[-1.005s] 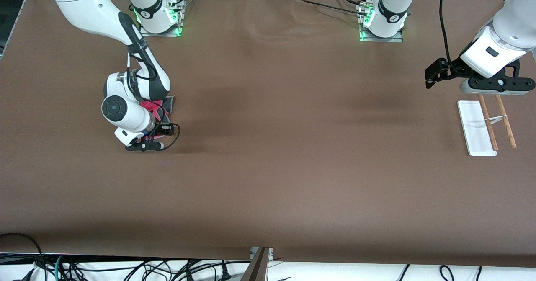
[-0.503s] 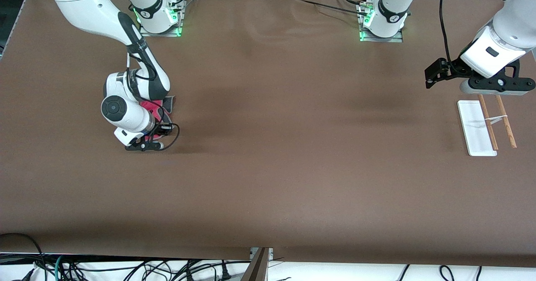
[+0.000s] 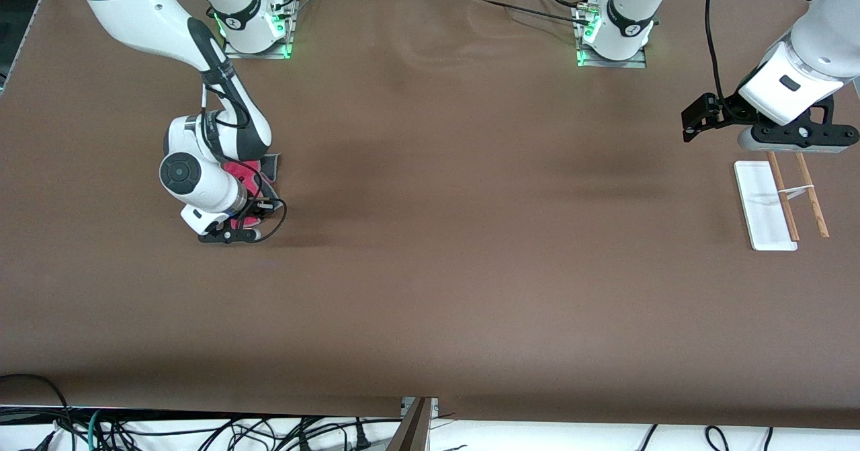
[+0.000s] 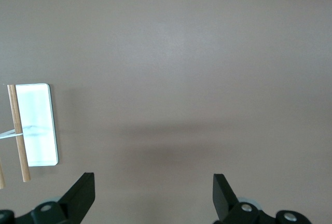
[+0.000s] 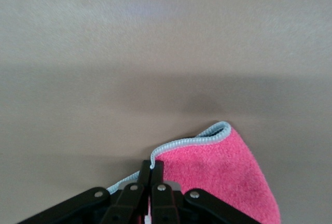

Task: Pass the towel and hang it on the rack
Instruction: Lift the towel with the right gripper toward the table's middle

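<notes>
The pink-red towel (image 3: 250, 171) with a grey stitched edge lies on the brown table at the right arm's end, mostly hidden under the right arm's wrist. My right gripper (image 3: 232, 226) is low at the towel's nearer edge and shut on the towel's edge; in the right wrist view the towel (image 5: 228, 172) is pinched between the closed fingers of the right gripper (image 5: 151, 168). The rack (image 3: 779, 199) stands at the left arm's end, with a white base and two wooden rods. My left gripper (image 3: 759, 143) waits open and empty above the table beside the rack, which also shows in the left wrist view (image 4: 31, 128).
The table (image 3: 470, 249) is a wide brown surface. The two arm bases (image 3: 255, 24) stand along its edge farthest from the front camera. Cables (image 3: 201, 431) hang below the table's nearest edge.
The right arm's wrist has shifted slightly, with the gripper staying at the towel's edge. The left arm has not moved.
</notes>
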You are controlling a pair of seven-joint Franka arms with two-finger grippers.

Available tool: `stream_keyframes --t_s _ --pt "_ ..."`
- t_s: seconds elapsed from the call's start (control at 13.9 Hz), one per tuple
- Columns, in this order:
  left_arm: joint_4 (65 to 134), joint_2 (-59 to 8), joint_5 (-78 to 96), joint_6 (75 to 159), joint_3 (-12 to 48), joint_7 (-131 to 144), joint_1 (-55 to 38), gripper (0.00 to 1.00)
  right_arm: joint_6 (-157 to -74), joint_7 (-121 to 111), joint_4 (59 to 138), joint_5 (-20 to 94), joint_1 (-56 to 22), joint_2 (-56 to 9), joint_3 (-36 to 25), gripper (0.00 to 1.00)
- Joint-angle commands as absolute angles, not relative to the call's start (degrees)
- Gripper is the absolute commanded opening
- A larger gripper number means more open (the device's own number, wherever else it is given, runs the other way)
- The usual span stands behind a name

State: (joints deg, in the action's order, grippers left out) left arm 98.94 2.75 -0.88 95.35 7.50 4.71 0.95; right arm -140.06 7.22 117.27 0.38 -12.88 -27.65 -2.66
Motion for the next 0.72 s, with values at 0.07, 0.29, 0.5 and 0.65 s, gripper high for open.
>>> stream_keyframes --t_s 0.07,0.29,0.5,0.65 --pt "98.3 2.9 -1.8 94.6 7.8 3.5 1.4 1.00 -127.7 8.9 112.2 1.4 -12.8 -23.6 -1.1 0.00" --pt "98.3 2.9 -1.8 94.6 7.8 3.5 1.4 1.00 -114.3 11.3 104.6 6.1 -12.8 -22.3 0.4 0.00" --pt "98.3 2.9 -1.8 94.6 7.8 3.5 1.4 1.00 -101.6 15.5 96.1 12.4 -13.2 -22.6 0.6 0.00" --pt "98.3 2.9 -1.8 94.6 7.8 3.5 1.4 1.00 -96.4 19.0 91.9 17.5 -13.7 -22.7 0.6 0.00"
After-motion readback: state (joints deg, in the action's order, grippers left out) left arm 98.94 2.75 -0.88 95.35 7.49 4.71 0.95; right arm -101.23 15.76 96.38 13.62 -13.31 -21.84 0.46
